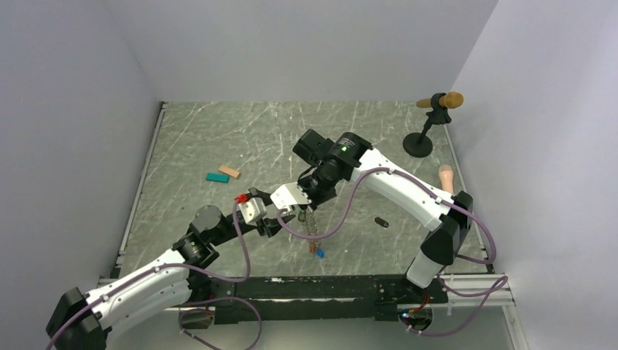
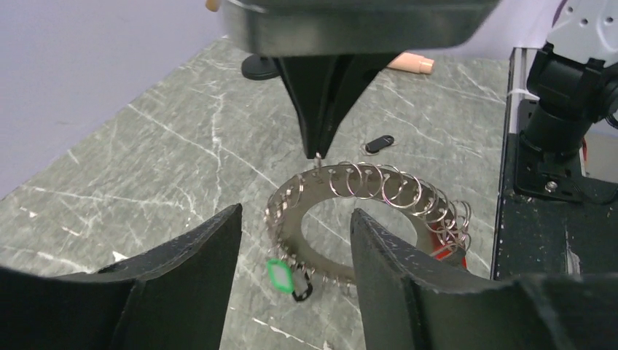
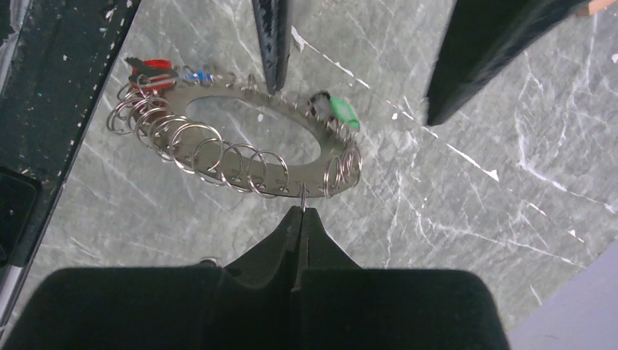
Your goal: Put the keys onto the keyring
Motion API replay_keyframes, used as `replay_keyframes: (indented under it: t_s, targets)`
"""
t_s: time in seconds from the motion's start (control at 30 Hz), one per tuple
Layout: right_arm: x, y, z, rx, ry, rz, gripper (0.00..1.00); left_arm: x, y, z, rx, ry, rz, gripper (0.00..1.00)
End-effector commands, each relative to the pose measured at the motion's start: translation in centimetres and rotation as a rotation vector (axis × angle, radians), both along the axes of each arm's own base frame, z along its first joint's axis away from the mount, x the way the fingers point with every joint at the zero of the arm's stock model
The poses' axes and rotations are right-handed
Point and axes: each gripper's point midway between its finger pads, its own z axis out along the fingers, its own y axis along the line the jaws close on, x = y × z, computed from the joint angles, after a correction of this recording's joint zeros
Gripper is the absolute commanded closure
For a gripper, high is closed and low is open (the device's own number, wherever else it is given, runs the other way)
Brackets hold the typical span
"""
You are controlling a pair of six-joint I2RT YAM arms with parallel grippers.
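Note:
The keyring (image 3: pixel 321 164) is a flat metal oval lined with several split rings. It hangs above the table from one small ring. My right gripper (image 3: pixel 302 211) is shut on that ring. Green (image 3: pixel 341 111), red (image 3: pixel 149 69) and blue (image 3: pixel 195 75) key heads hang from the keyring. In the left wrist view the keyring (image 2: pixel 364 211) sits just beyond my open left gripper (image 2: pixel 295 233), with the green key (image 2: pixel 279 277) between the fingers. A loose black key (image 1: pixel 381 221) lies on the table to the right. From above, the keyring (image 1: pixel 312 226) dangles from the right gripper, to the right of the left gripper's fingers.
Teal (image 1: pixel 216 177) and tan (image 1: pixel 229 172) blocks lie at left centre. A black round-based stand (image 1: pixel 419 142) is at the back right, with a pink peg (image 1: pixel 446 175) near it. A small red piece (image 1: pixel 239 197) shows beside the left wrist. A black rail (image 1: pixel 328 288) runs along the near edge.

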Motion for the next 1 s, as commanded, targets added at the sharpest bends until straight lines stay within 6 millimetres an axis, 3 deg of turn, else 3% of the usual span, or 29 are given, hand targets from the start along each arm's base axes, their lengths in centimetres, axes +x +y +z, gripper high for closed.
replay_keyframes:
  t_s: [0.0, 0.17, 0.53, 0.97]
  targets:
    - [0.4, 0.0, 3.1, 0.06, -0.078, -0.017, 1.0, -0.6, -1.8, 2.7, -0.051, -0.099, -0.07, 0.43]
    - [0.2, 0.6, 3.3, 0.092, -0.049, -0.042, 1.0, -0.5, -3.2, 2.5, -0.081, -0.088, -0.084, 0.49]
    - [-0.1, 1.7, 3.6, 0.136, 0.012, -0.077, 1.0, 0.4, -3.9, 2.0, -0.118, -0.056, -0.039, 0.62]
    - [0.4, 2.0, 4.0, 0.16, 0.025, -0.108, 1.0, 0.5, -4.2, 0.7, -0.098, -0.029, -0.04, 0.68]
